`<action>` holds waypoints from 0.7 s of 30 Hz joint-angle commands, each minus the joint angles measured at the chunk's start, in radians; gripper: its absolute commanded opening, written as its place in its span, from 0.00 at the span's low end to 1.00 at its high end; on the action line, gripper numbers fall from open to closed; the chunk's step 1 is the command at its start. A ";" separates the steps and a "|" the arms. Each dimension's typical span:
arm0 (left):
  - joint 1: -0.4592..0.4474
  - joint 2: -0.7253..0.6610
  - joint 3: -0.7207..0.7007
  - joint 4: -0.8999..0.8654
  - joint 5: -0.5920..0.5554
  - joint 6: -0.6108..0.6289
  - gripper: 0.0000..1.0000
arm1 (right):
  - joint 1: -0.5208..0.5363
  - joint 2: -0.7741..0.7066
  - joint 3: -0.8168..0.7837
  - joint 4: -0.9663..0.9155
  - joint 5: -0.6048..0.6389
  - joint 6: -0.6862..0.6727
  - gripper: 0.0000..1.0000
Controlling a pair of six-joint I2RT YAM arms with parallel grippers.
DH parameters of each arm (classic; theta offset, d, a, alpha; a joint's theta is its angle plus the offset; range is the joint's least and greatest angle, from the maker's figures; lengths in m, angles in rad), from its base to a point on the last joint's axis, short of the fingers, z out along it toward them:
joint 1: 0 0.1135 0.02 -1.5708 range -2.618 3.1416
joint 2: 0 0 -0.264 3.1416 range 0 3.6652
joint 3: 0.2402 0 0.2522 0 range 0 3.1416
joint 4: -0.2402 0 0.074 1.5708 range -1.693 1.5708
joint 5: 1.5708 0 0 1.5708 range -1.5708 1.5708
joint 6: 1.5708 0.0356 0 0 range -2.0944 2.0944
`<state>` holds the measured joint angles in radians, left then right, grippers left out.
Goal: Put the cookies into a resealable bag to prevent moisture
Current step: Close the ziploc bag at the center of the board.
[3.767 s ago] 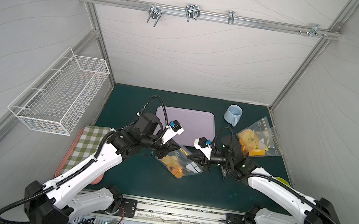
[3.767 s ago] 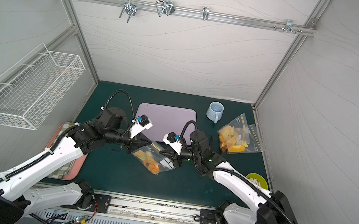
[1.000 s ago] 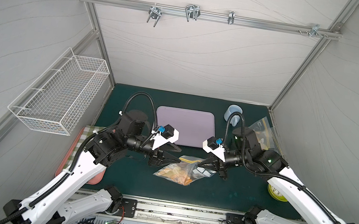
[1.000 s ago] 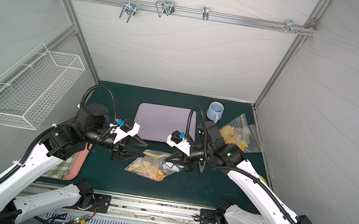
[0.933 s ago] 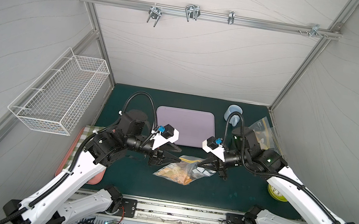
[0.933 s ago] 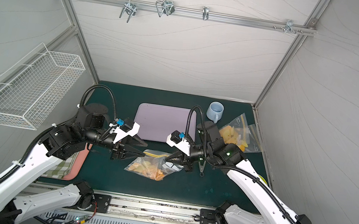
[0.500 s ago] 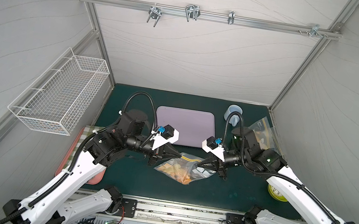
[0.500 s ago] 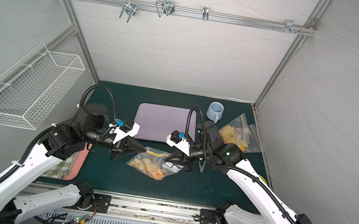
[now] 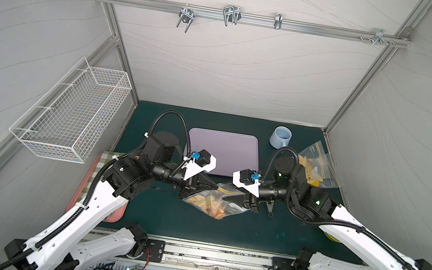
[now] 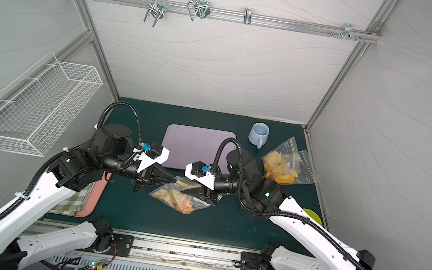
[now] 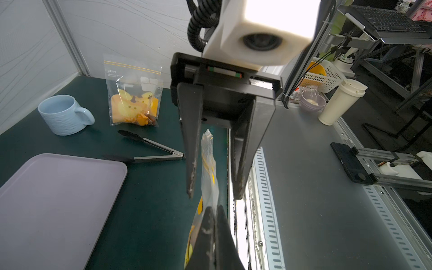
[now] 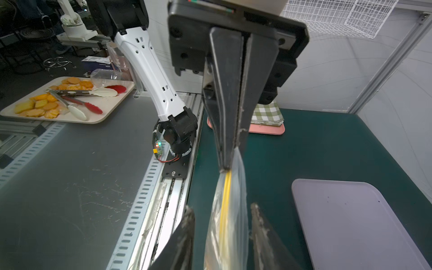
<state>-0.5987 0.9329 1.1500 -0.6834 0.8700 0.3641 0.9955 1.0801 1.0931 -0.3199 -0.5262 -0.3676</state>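
- Dark green matte mat (image 9: 223,231) covers the bench inside a white panelled enclosure; a smooth lilac tray (image 9: 223,154) with rounded corners lies behind the work area.
- Location: the resealable bag (image 9: 232,207) is held up between the two arms, with the cookies (image 9: 208,203) heaped in its lower part. Whether its lowest corner touches the mat cannot be determined.
- Anchor: the left gripper (image 12: 228,163) has its jaws pressed together, pinching one end of the bag's top edge.
- Working tool: the right gripper (image 11: 214,197) has its jaws spread, one either side of the yellow zip strip (image 12: 225,198), with a gap showing on each side.
- Step in hand, as judged: pressing the zip closed.
  - Hold the anchor pinch firm.
  - Close the spread jaws squarely on the strip, then draw along it, keeping the edge taut and level.
- Caution: the film is thin, clear, limp and creased, so it may fold and put the jaws below the strip.
- Contents: small, flat, rigid, orange-golden biscuits, probably brittle. Avoid jerks.
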 commanded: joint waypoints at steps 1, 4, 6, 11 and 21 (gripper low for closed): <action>-0.004 0.001 0.053 0.012 0.005 0.019 0.00 | 0.018 0.017 0.015 0.076 0.054 -0.011 0.34; -0.004 0.001 0.053 0.015 0.005 0.018 0.00 | 0.027 0.028 0.017 0.077 0.060 -0.012 0.34; -0.004 0.004 0.054 0.016 0.003 0.019 0.00 | 0.032 0.027 0.015 0.091 0.067 -0.009 0.35; -0.005 0.007 0.054 0.016 0.005 0.019 0.00 | 0.038 0.024 0.013 0.113 0.080 -0.002 0.31; -0.006 0.008 0.050 0.013 -0.009 0.021 0.00 | 0.038 0.010 -0.005 0.112 0.074 0.007 0.00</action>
<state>-0.5987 0.9413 1.1618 -0.6819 0.8528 0.3641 1.0302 1.1072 1.0924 -0.2359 -0.4519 -0.3550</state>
